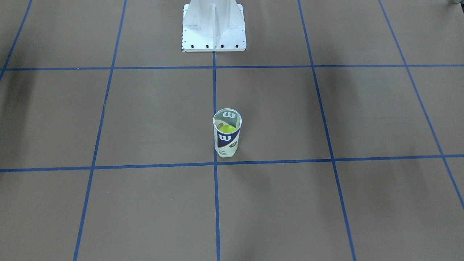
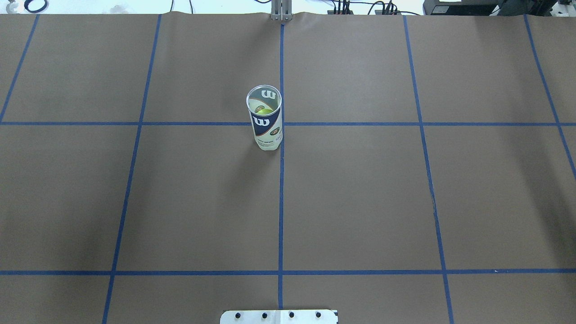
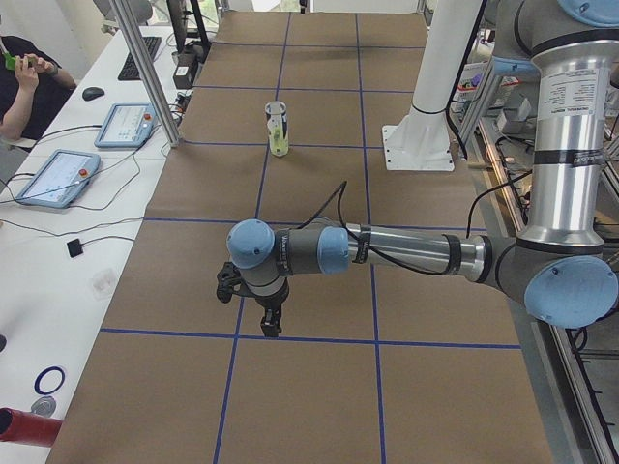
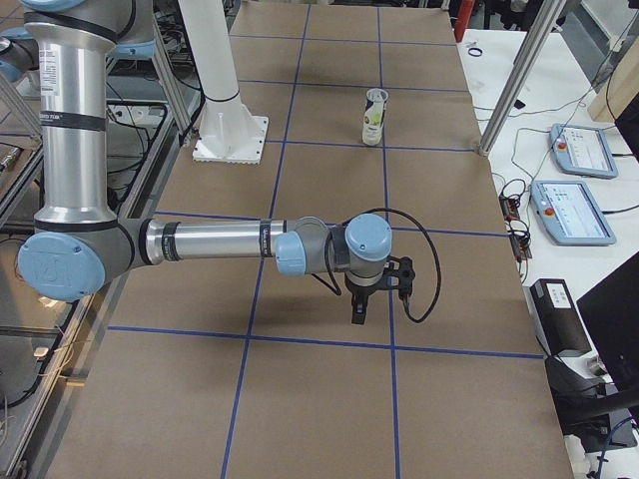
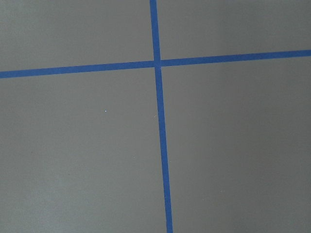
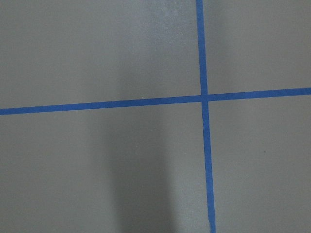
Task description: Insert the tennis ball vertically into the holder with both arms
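Observation:
The holder (image 1: pixel 227 139) stands upright near the middle of the brown table, its open end up. It also shows in the overhead view (image 2: pixel 266 128) and both side views (image 3: pixel 278 129) (image 4: pixel 374 117). A yellow-green tennis ball (image 1: pixel 227 128) sits inside it, seen through the mouth (image 2: pixel 264 110). My left gripper (image 3: pixel 269 324) hangs well above the table, far from the holder. My right gripper (image 4: pixel 357 314) hangs well above the table's other end, also far from it. Both point down and show only in the side views, so I cannot tell whether they are open or shut. The wrist views show only table and blue tape.
The white robot base (image 1: pixel 214 29) stands at the table's robot side (image 2: pixel 279 316). Blue tape lines grid the table. Side benches hold tablets (image 3: pixel 58 179) (image 4: pixel 574 210) and cables. An operator (image 3: pixel 19 77) sits at the far bench. Metal posts (image 3: pixel 145 68) stand at the table's edges.

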Controlling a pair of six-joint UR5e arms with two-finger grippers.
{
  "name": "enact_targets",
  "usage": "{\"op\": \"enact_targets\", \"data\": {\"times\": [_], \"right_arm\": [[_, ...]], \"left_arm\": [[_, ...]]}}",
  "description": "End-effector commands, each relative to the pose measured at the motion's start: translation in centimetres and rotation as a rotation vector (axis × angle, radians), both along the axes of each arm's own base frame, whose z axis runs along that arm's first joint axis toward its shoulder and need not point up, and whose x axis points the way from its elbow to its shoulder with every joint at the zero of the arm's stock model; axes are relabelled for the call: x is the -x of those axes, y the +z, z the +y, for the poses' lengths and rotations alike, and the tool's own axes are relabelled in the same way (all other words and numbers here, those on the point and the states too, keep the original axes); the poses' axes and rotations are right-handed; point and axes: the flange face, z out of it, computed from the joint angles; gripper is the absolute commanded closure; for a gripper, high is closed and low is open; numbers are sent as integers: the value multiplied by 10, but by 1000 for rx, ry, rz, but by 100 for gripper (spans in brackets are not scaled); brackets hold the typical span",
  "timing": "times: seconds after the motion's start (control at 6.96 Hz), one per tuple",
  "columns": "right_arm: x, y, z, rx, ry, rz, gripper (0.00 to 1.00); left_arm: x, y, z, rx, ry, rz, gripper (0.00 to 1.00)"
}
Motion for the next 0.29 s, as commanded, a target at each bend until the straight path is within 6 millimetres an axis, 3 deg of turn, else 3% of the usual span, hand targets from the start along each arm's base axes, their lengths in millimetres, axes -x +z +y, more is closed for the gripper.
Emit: {"op": "enact_targets", "data": {"times": [0.0, 0.14], "right_arm": [[0, 0, 1, 0, 0, -2, 0], [0, -2, 1, -3, 0, -2, 0]], "left_arm": [[-1, 0, 0, 0, 1, 0, 0], [-1, 1, 0, 2, 2, 0, 0]]}}
